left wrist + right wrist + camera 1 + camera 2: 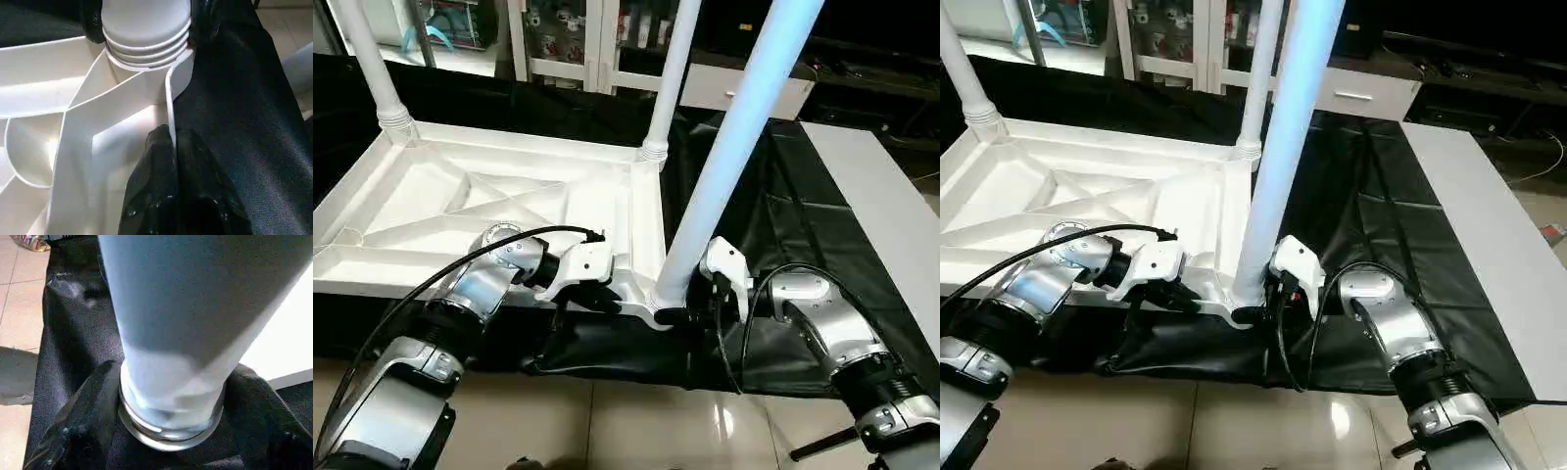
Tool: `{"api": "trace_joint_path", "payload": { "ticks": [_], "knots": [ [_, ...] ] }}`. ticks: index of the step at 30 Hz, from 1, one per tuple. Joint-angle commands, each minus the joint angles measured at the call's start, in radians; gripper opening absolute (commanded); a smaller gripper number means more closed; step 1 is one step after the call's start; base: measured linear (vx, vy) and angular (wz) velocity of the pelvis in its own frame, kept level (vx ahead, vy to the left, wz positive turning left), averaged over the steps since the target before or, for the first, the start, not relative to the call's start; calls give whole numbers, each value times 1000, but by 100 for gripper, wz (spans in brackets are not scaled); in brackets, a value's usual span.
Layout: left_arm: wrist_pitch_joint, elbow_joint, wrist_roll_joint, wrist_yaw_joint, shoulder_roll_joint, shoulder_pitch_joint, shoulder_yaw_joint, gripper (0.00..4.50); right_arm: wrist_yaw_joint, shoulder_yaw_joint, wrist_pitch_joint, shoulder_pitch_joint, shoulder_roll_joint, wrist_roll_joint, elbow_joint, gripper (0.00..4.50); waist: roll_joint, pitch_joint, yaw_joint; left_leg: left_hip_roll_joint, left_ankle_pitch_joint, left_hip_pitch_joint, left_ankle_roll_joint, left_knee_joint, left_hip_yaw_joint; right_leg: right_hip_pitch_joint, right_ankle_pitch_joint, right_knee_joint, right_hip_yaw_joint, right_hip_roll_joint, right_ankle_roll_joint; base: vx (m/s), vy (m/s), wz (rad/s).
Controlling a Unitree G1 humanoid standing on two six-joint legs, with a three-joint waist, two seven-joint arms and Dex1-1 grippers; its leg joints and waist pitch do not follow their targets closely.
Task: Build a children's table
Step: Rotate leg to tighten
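Observation:
The children's table lies upside down on the black cloth, its white tabletop (440, 211) showing the X-ribbed underside. Two legs (372, 59) (671, 78) stand in the far corner sockets. A third leg (734, 147) rises tilted from the near right corner socket. My left gripper (612, 292) is shut on the tabletop's rim (169, 98) just left of that corner, one black finger (151, 186) on each side of the thin wall. My right gripper (690, 311) holds the base of the near leg (186, 308), and its fingers (88, 416) press against both sides above the collar.
The black-draped work table (773, 225) ends just in front of the tabletop, with tiled floor (626, 421) below. A long white board (871, 196) lies at the right. Shelves and cabinets (568, 39) stand behind. Cables loop over both forearms.

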Motion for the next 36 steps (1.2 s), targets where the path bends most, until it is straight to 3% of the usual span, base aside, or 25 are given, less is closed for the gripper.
{"api": "trace_joint_path", "payload": {
  "ticks": [1,6,9,12,13,16,19,20,22,24,29,32,35,36],
  "knots": [
    [17,35,71,-57,4,45,-103,0,3,1,-13,-10,5,-18,18,275,15,-58,-5,18,-235,8,29,-58,5,42,-160,-65,39,-66,-234,0,0,0],
    [34,46,74,-9,-12,38,-90,0,-107,-37,1,-10,55,-12,36,272,15,-57,-6,18,-252,7,22,-60,3,41,-197,-68,40,-67,-226,0,0,0],
    [80,79,66,88,-60,18,-56,0,-260,-91,38,-22,126,2,63,272,15,-51,-17,16,-336,12,-10,-64,-2,31,-380,-86,38,-70,-180,0,0,0],
    [123,116,53,196,-116,-8,-18,0,-415,-144,84,-35,198,19,84,272,16,-49,-26,16,-368,12,-22,-66,-8,27,-445,-92,37,-70,-160,-18,1,-1],
    [174,162,66,316,-162,-39,2,0,-570,-188,111,-50,261,22,115,272,17,-47,-31,14,-386,12,-28,-66,-10,23,-486,-96,36,-71,-146,-55,4,-2],
    [210,214,74,432,-203,-70,22,0,-689,-217,117,-65,310,18,152,270,16,-50,-43,11,-402,5,-41,-68,-20,24,-543,-101,29,-74,-116,-17,5,-2],
    [247,273,91,602,-264,-102,44,0,-939,-257,91,-92,389,-25,223,270,20,-54,-50,11,-389,7,-39,-68,-20,19,-487,-99,33,-73,-127,0,0,0],
    [244,304,108,692,-292,-117,54,0,-1069,-277,74,-104,433,-45,251,270,19,-56,-52,9,-373,3,-35,-68,-18,22,-431,-97,34,-70,-134,0,0,0],
    [229,327,124,745,-307,-127,55,0,-1129,-268,50,-111,460,-75,268,270,18,-57,-50,6,-368,9,-25,-66,-13,19,-385,-96,36,-65,-137,0,0,0],
    [208,358,137,793,-322,-139,55,0,-1170,-254,3,-124,492,-99,297,270,11,-57,-48,3,-351,4,0,-64,-8,22,-359,-97,38,-65,-142,0,0,0],
    [160,387,148,798,-312,-145,41,0,-1067,-290,-51,-150,523,-31,307,270,15,-59,-41,5,-310,1,28,-64,-5,30,-302,-91,40,-66,-147,0,0,0],
    [131,390,164,775,-291,-138,23,0,-996,-288,-81,-145,500,-18,247,340,17,-61,-39,7,-271,0,36,-64,-4,33,-253,-85,40,-68,-161,0,0,0],
    [83,386,158,703,-268,-123,13,0,-956,-287,-98,-135,450,-10,172,351,18,-63,-36,7,-245,-4,46,-63,-3,40,-217,-80,38,-69,-174,0,0,0],
    [59,384,159,675,-260,-119,6,0,-947,-295,-91,-133,439,2,156,379,19,-62,-39,6,-226,-16,44,-68,-9,50,-242,-81,34,-68,-155,0,0,0]
  ]
}}
